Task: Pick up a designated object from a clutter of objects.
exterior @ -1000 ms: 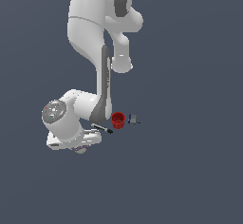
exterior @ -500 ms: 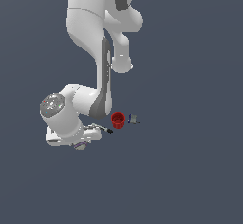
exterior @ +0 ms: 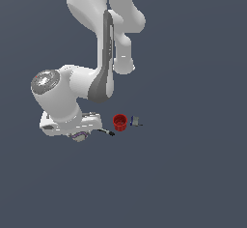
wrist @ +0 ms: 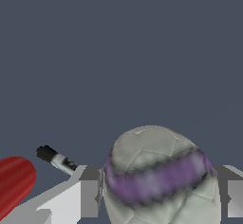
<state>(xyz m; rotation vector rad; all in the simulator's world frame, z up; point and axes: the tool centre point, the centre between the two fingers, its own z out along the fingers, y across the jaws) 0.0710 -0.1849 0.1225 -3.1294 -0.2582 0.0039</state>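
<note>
The arm (exterior: 103, 53) drops from the top of the exterior view, folds at a dark-seamed elbow and ends in a bulky wrist whose round cap faces the camera, with the hand raised off the bench (exterior: 193, 174). The end effector (exterior: 78, 136) sits at the underside of that hand, at about eight o'clock from the elbow. In the wrist view its two grey fingers (wrist: 90, 197) stand on either side of the banded ball (wrist: 159, 180), one at each flank, and the ball fills the gap between them so that each finger meets its surface; the end effector is therefore part-way spread and clamped on the ball. The ball is whitish-grey with a purple band running around its middle, slightly tilted. In the exterior view only a sliver of it shows beneath the hand, with a trace of purple. The black-and-white marker (exterior: 105, 132) lies just beside the hand at three o'clock from it, its black tip pointing away. The red cup (exterior: 120, 121) stands near the marker, at about two o'clock from it, and a small grey-blue block (exterior: 136, 121) sits just beside the cup at three o'clock.
</note>
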